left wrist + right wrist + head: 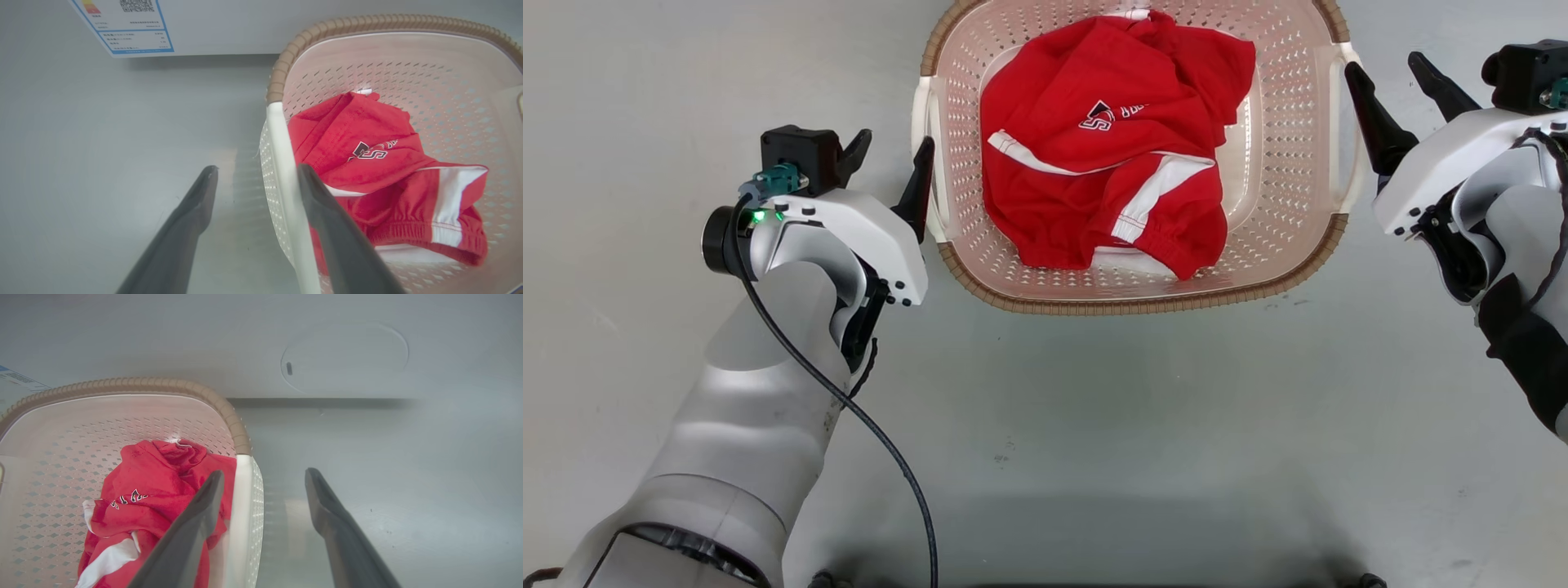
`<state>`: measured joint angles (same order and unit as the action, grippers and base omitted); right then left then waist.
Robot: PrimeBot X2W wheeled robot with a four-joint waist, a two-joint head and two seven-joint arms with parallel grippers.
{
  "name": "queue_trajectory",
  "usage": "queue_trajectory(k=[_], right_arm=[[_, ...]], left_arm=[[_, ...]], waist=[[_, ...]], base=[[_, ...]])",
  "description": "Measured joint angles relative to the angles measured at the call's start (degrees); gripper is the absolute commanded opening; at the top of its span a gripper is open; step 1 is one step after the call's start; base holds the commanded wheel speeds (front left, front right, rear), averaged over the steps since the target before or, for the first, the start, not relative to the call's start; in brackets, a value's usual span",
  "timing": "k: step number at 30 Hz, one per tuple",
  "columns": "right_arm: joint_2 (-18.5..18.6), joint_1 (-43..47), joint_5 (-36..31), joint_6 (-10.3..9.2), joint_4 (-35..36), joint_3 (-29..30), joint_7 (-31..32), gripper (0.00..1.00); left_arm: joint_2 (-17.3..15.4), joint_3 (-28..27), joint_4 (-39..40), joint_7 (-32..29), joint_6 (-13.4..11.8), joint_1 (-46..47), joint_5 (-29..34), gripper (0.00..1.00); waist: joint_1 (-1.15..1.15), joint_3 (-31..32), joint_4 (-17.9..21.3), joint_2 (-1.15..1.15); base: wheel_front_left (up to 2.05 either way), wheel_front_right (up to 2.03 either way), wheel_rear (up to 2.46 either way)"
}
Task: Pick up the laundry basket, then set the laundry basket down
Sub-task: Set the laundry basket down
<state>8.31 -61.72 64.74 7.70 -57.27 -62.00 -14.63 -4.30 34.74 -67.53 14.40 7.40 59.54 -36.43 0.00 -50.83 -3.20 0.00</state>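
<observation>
Your left jaws, upper left of the head view, gape wide astride the laundry basket's (1143, 306) white left handle (280, 163). The right jaws, upper right, straddle the right handle (242, 498), likely for a level two-sided lift. That basket rests on the floor (1094, 425), top centre, carrying red clothing (1094, 147).

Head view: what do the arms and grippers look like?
The left gripper and right gripper each have two long tapered black fingers on a white shell. The left forearm is glossy silver-grey; its wrist carries a black box, teal connector, green light and black cable.
</observation>
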Motion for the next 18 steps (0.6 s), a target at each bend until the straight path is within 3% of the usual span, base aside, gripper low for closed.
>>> queue_trajectory(k=[18], right_arm=[[-1.07, 2.39, -1.86, 0.00, -1.52, 2.12, 0.00, 1.00]], left_arm=[[-0.67, -2.30, -0.40, 0.00, -0.01, -3.94, -0.92, 1.00]], waist=[[0.00, 5.23, 0.07, 0.00]], base=[[0.00, 0.00, 0.00]])
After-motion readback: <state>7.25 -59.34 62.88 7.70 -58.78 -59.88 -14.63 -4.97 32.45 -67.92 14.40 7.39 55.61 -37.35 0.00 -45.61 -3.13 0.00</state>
